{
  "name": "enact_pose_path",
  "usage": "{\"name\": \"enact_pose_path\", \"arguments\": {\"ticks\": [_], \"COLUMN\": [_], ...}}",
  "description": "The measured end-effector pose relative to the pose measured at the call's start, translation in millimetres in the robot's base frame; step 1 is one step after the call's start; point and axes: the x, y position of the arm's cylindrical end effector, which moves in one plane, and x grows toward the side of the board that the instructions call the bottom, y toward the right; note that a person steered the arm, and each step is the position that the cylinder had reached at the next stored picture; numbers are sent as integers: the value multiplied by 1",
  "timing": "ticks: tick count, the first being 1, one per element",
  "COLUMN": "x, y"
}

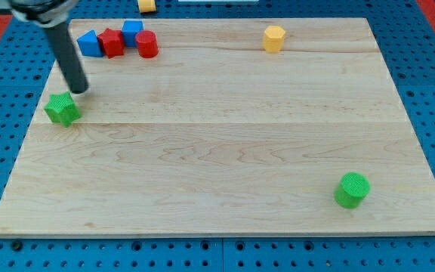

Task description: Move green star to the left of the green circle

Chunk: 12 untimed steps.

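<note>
Resting just above and right of the green star (63,109), my tip (79,91) sits near the wooden surface's (217,151) left edge. The green circle (352,190) lies far away, lower right. The rod has no hand.

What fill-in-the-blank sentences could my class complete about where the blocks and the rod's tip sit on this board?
1. My tip is just above and right of the green ____.
2. The green circle sits near the view's bottom ____ corner.
3. The block alone near the view's top right is ____.
4. Two red and two ____ blocks cluster at top left.

Missing words: star; right; yellow; blue
</note>
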Motion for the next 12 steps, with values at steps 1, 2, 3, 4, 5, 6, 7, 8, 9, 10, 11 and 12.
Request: {"name": "enact_pose_path", "arguments": {"ticks": [1, 2, 3, 4, 5, 6, 7, 8, 9, 10, 11, 12], "x": [26, 54, 60, 84, 114, 132, 151, 172, 172, 164, 128, 103], "y": [13, -5, -41, -14, 52, 119, 102, 115, 151, 104, 180, 304]}}
